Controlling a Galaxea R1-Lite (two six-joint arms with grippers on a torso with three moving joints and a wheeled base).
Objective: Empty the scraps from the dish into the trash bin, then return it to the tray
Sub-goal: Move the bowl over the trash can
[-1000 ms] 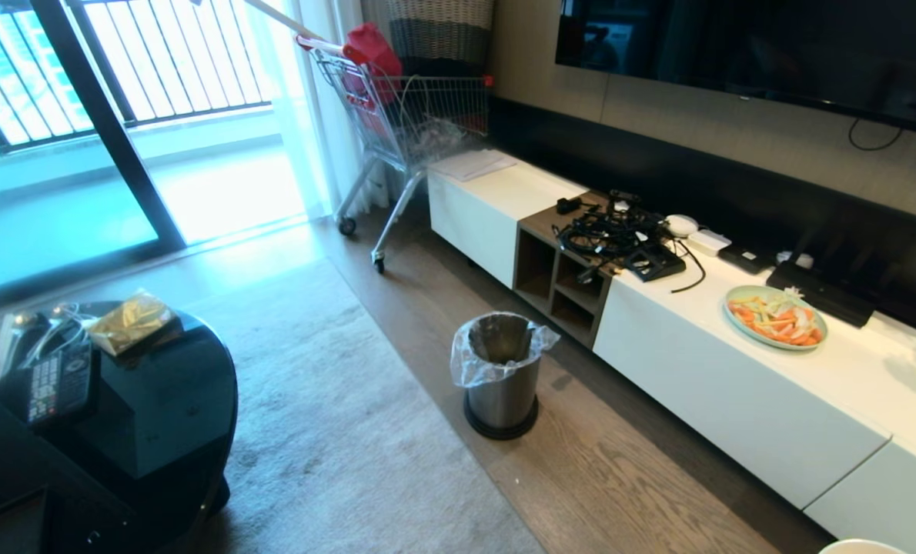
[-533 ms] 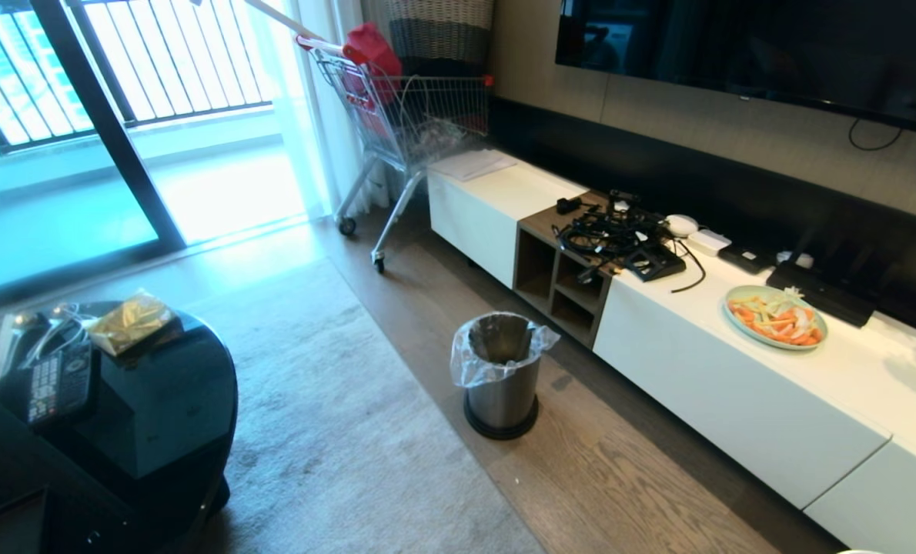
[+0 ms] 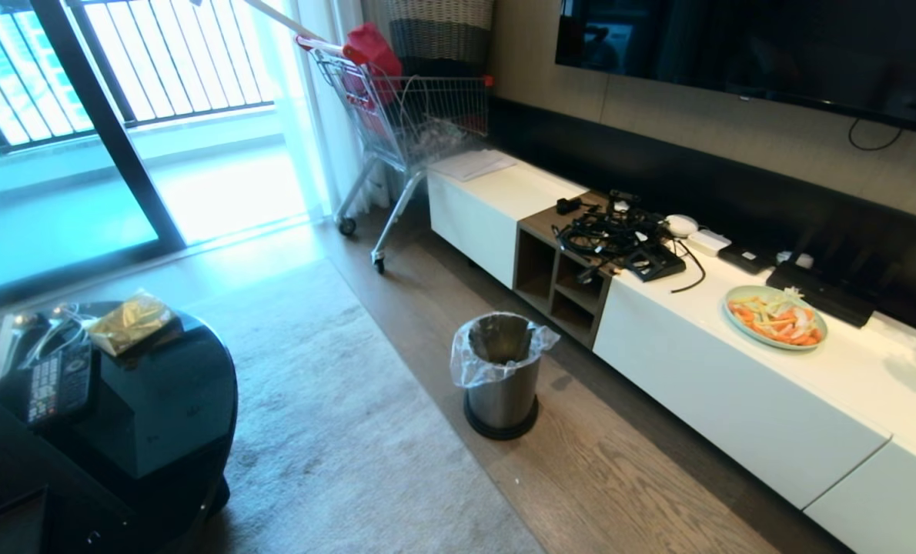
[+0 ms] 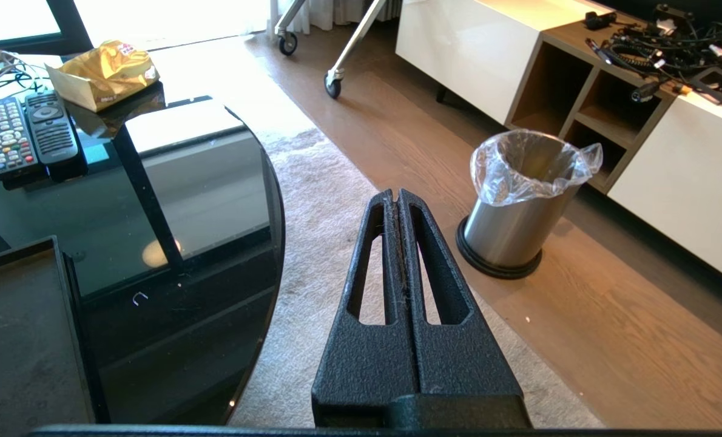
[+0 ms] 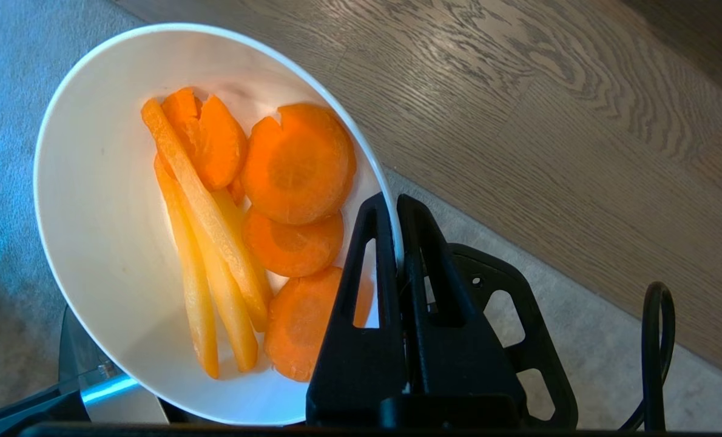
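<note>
Carrot slices and pale yellow strips, the scraps (image 5: 239,237), lie heaped in the dish (image 5: 100,243), a plain white bowl that the right gripper (image 5: 395,203) pinches by its rim, one finger inside the wall and the other outside, pressed tight on the thin edge. In the right wrist view the dish hangs in the air above the grey rug (image 5: 9,121) and the wooden floor (image 5: 549,121), tilted so the food rests against its lower side. None of this arm or the bowl appears in the head view.

The trash bin (image 3: 502,377) stands upright on the wooden floor, just off the rug's edge and in front of the low white cabinet (image 3: 735,400); its clear liner (image 4: 531,164) is folded out over the brushed-steel rim, and what lies inside is too dark to make out. On the cabinet top sit a pale-green plate (image 3: 775,316) piled with orange and white vegetable pieces and a tangle of black cables (image 3: 612,235).

The left gripper (image 4: 397,195) hovers over the rug with its two black fingers pressed together on nothing, between the bin and the glossy round table (image 4: 173,200). A corner of the black tray (image 4: 21,340) shows on that table, near two remotes (image 4: 27,130) and a crumpled gold packet (image 4: 103,70)
</note>
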